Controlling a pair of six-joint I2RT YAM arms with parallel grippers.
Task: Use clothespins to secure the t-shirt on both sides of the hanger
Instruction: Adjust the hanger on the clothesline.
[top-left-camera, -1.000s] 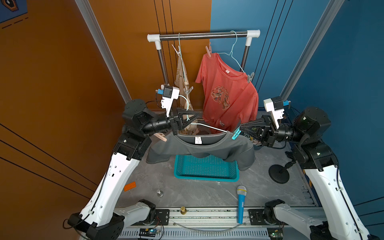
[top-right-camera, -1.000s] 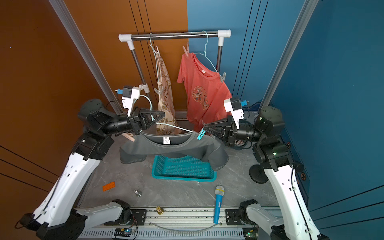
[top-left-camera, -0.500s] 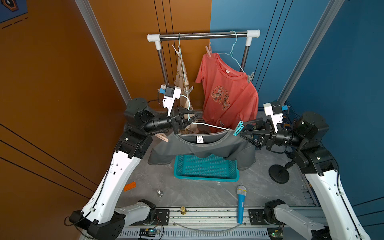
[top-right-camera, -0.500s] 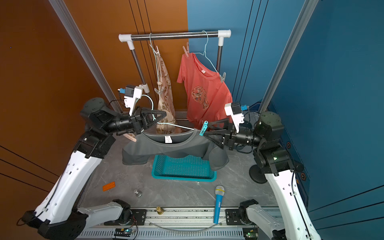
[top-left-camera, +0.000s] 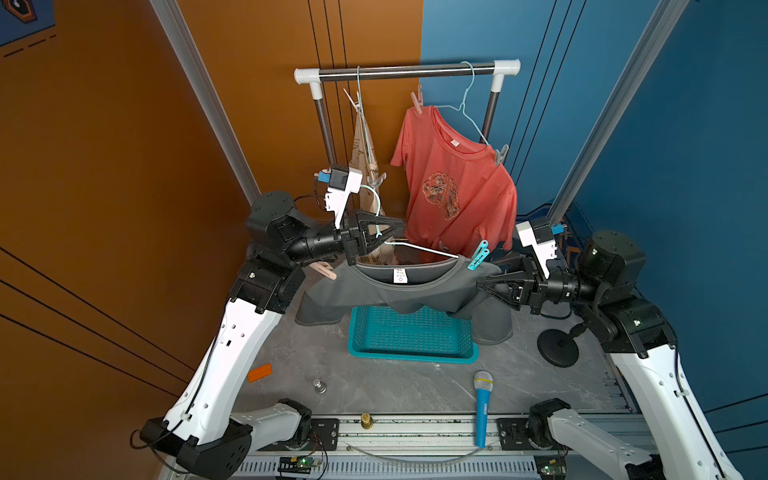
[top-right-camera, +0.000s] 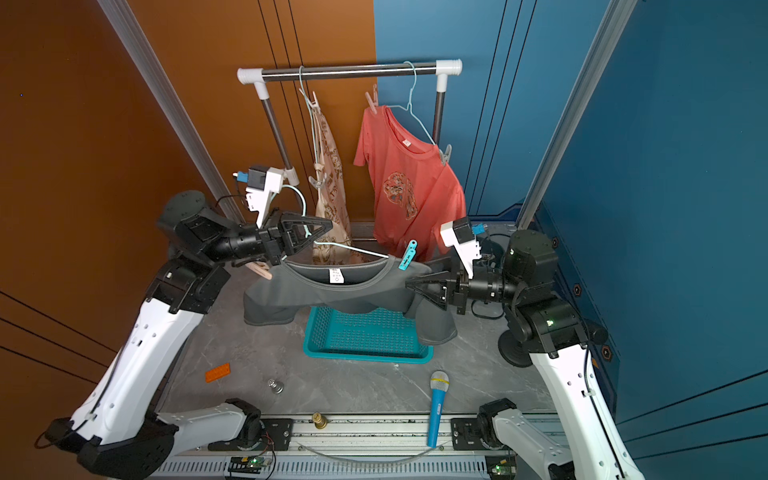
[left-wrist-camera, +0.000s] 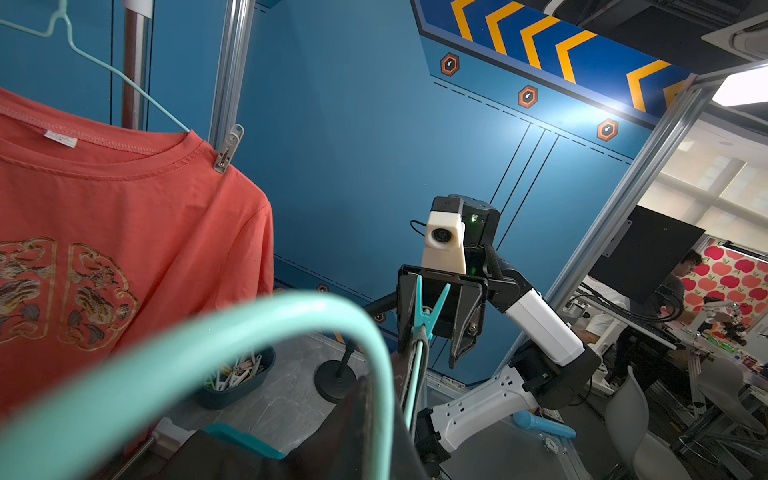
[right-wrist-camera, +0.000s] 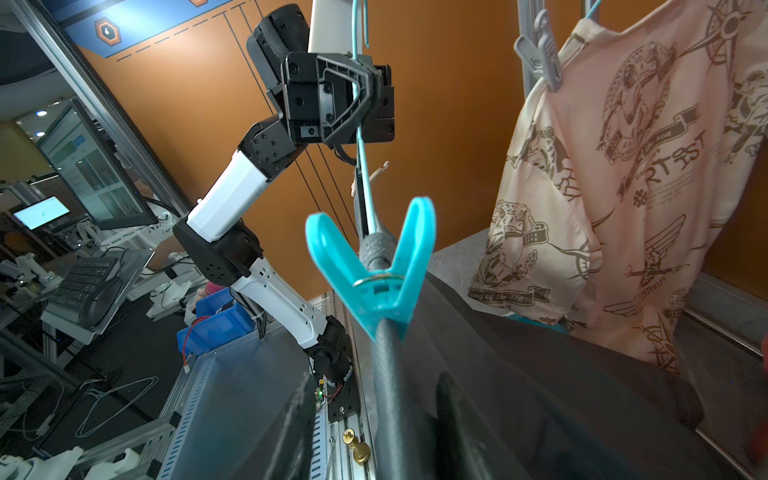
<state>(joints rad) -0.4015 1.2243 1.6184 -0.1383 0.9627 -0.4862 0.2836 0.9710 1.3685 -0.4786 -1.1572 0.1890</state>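
While the left hand (top-left-camera: 397, 227) clamps the hanger (top-left-camera: 424, 248), the right hand (top-left-camera: 484, 286) gapes empty just beside the clipped clothespin (top-left-camera: 478, 254); a bowl (left-wrist-camera: 245, 384) holds clothespins (left-wrist-camera: 232, 372).

Teal basket (top-left-camera: 409, 338) mid-table; blue toy microphone (top-left-camera: 482, 409) at 5 o'clock from it; orange brick (top-left-camera: 259, 372) and small metal weight (top-left-camera: 319, 386) toward 8 o'clock; black round stand base (top-left-camera: 557, 347) at 3 o'clock; clothes rail (top-left-camera: 407, 71) at 12 o'clock.

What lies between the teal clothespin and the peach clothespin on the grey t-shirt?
The grey t-shirt's collar with its white label, the hanger's wire and the left gripper shut on it, shown in both top views.
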